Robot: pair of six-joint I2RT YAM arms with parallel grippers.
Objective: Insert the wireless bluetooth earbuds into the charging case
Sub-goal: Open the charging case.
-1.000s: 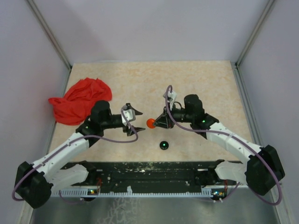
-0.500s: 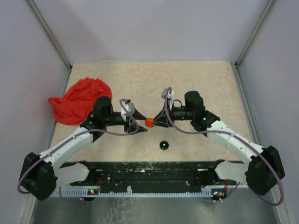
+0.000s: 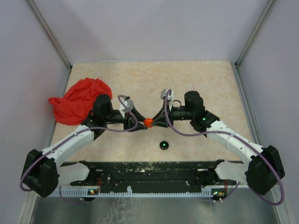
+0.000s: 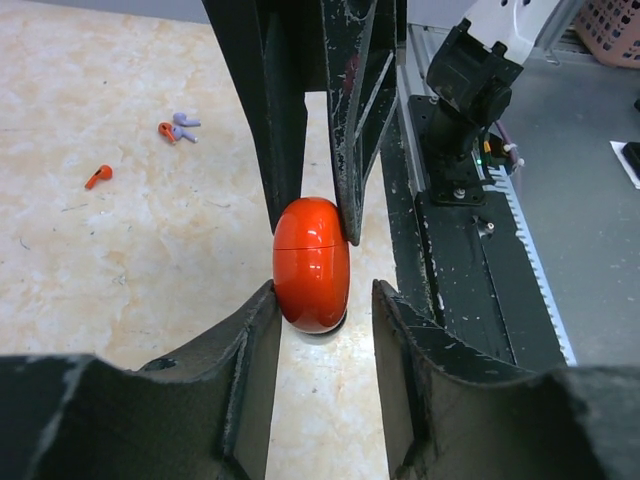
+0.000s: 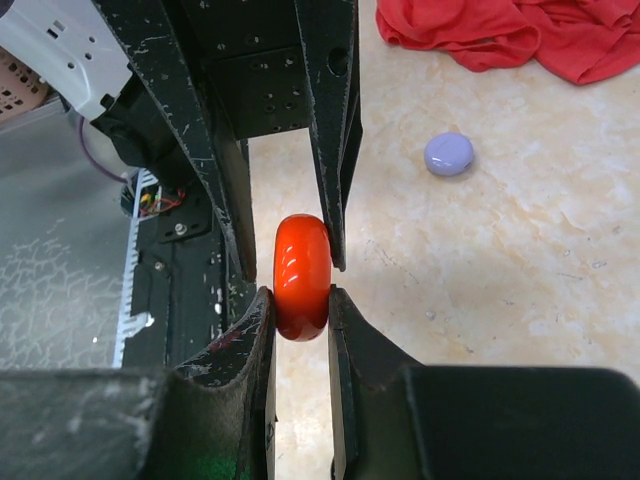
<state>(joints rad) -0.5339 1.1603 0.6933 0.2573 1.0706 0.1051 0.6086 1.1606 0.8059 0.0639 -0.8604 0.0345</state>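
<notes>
The charging case point(image 3: 148, 122) is a glossy orange-red closed pod, held above the table between both arms. My right gripper point(image 3: 156, 122) is shut on it, and its pads press both flat sides point(image 5: 301, 270). My left gripper point(image 4: 322, 300) faces it from the other side, jaws open around the case's lower end point(image 4: 311, 260). Its left finger touches the case and a gap shows at the right finger. Tiny earbuds lie on the table: one orange-red point(image 4: 97, 177), another orange-red one beside two lavender ones point(image 4: 175, 128).
A red cloth point(image 3: 79, 100) is bunched at the table's left edge. A lavender disc point(image 5: 449, 154) lies near it. A black disc point(image 3: 164, 145) sits near the front, below the grippers. The black base rail point(image 3: 149, 172) runs along the near edge.
My left arm has swung right until its jaws came around the case, and they have narrowed. The right gripper carried the case slightly left and kept its grip.
</notes>
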